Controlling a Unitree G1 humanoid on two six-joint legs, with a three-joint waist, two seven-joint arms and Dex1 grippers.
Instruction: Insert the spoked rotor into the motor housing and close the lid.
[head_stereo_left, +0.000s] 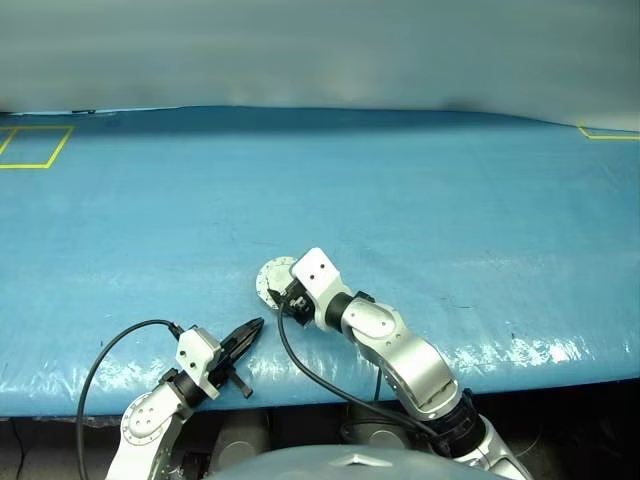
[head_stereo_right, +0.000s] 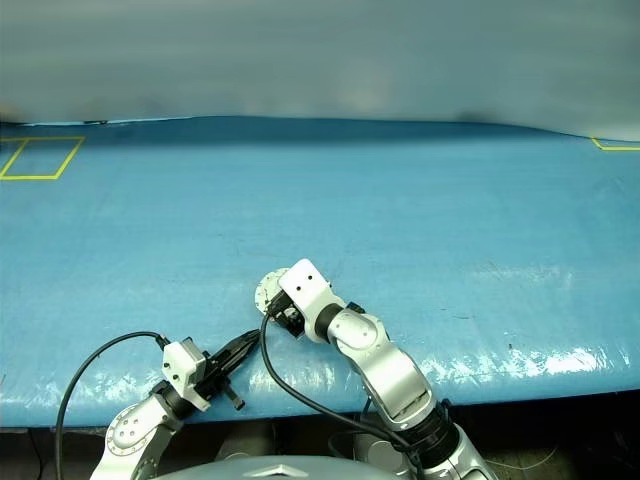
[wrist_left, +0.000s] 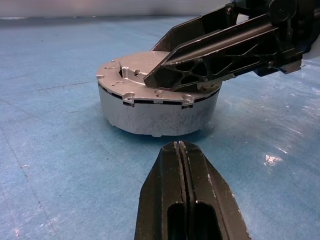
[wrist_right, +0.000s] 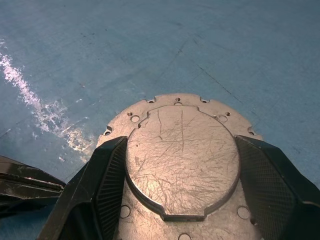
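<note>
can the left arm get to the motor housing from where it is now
Probably yes. The motor housing sits on the blue table straight ahead of the shut left gripper, with bare surface between. But the right gripper already straddles the lid, so the top is taken.

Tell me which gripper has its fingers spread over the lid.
The right gripper: its fingers straddle the lid's raised centre on the closed housing. The left gripper is shut, short of the housing.

Silver jointed arms (head_stereo_left: 405, 360), white wrist blocks with 2 dark screw holes, black ribbed fingers (wrist_left: 210, 60), black cables (head_stereo_left: 110, 350) behind each wrist
</note>
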